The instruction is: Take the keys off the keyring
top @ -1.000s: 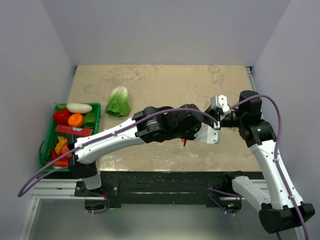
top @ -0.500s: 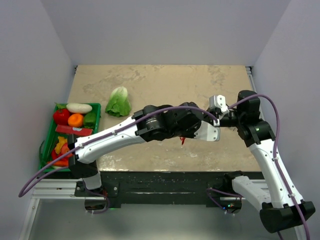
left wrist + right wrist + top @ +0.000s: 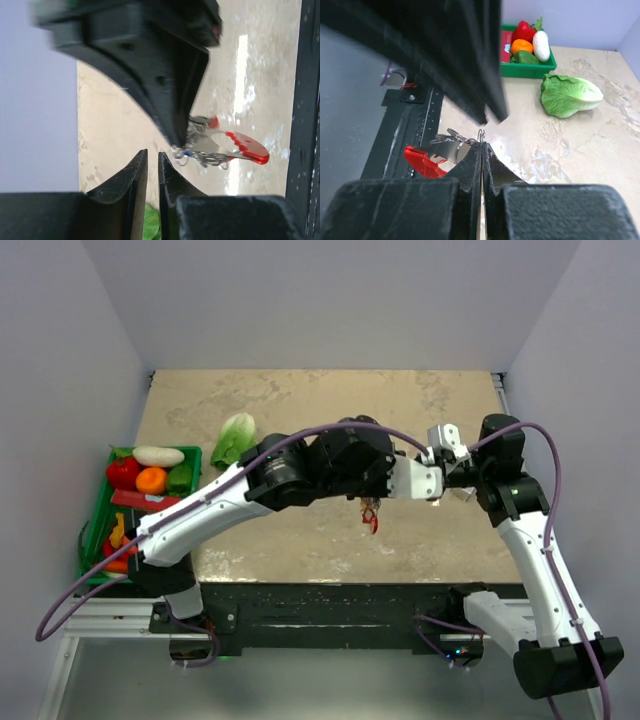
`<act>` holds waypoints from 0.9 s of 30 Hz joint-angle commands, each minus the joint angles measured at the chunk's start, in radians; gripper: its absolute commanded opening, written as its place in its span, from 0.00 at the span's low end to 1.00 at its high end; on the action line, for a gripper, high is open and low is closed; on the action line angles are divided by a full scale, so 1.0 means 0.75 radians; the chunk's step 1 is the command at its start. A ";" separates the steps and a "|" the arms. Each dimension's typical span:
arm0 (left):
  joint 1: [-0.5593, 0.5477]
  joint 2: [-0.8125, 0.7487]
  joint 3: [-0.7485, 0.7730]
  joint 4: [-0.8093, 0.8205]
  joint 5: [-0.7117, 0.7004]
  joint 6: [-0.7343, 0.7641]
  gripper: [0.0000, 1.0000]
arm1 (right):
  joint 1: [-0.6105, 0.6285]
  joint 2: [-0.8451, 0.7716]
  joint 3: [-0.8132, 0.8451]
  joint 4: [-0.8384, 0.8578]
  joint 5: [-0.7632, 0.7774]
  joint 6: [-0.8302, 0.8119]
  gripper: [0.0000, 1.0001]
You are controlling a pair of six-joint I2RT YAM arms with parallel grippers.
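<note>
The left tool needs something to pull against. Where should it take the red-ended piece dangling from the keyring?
By the flat red end, which hangs free, away from the keyring pinched in the right tool. Come from that free end, fingers across its broad faces; nearer the ring, other keys crowd it.

Red-headed keys (image 3: 239,147); silvery keyring (image 3: 481,135)

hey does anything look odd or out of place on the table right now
One thing: a lettuce head lies loose on the table, apart from the green crate that holds the other produce. The keyring, pinched in the right gripper, hangs above the table with its keys dangling.
</note>
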 commanded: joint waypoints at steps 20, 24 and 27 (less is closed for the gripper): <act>0.292 -0.222 -0.121 0.151 0.622 -0.040 0.26 | -0.150 0.240 0.638 -1.049 -0.307 -0.880 0.00; 0.360 -0.267 -0.256 0.225 0.790 -0.046 0.26 | -0.150 0.221 0.650 -1.039 -0.304 -0.849 0.00; 0.445 -0.267 -0.266 0.266 0.951 -0.077 0.26 | -0.150 0.199 0.632 -1.025 -0.306 -0.827 0.00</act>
